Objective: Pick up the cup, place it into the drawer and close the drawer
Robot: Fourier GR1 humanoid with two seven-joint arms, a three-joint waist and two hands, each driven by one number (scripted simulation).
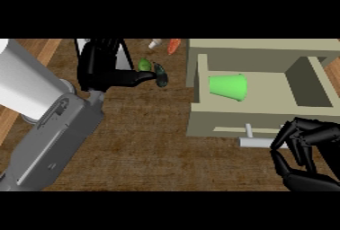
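Now, cup (229, 86) lies in open drawer (225, 123).
Right robot hand (305, 152), curled and empty, could glance off the handle (256, 143) pushing.

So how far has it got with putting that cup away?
Done: the green cup lies on its side inside the open drawer. In hand: the right hand is right by the drawer's handle, well placed to push. Left to do: the drawer is not yet shut. The left hand rests curled at the upper left, away from the drawer.
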